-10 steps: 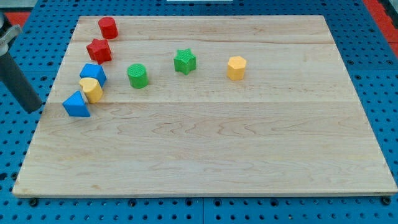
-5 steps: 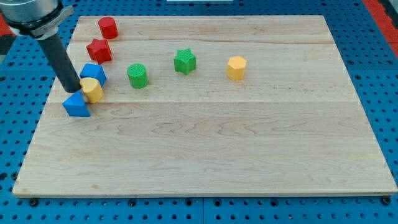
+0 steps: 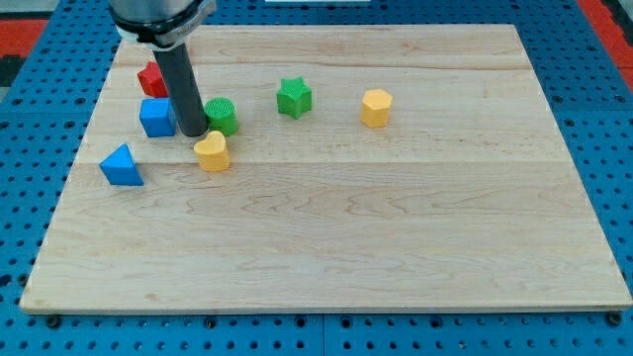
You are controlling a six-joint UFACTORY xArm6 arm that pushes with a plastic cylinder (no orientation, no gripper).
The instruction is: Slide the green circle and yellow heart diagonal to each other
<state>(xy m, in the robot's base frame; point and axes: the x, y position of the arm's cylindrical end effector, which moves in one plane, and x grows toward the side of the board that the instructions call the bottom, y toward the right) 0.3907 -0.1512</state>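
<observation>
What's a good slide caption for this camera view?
My tip sits just left of the green circle, with the yellow heart diagonally below it on the wooden board.

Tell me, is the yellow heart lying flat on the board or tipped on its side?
Flat. The yellow heart shows its heart-shaped top face upward, just below the green circle and my tip.

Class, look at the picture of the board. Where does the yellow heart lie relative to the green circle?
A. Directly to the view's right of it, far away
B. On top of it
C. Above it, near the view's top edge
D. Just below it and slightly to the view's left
D: the yellow heart sits just below and slightly to the view's left of the green circle, close by, with my tip at the circle's left side.
</observation>
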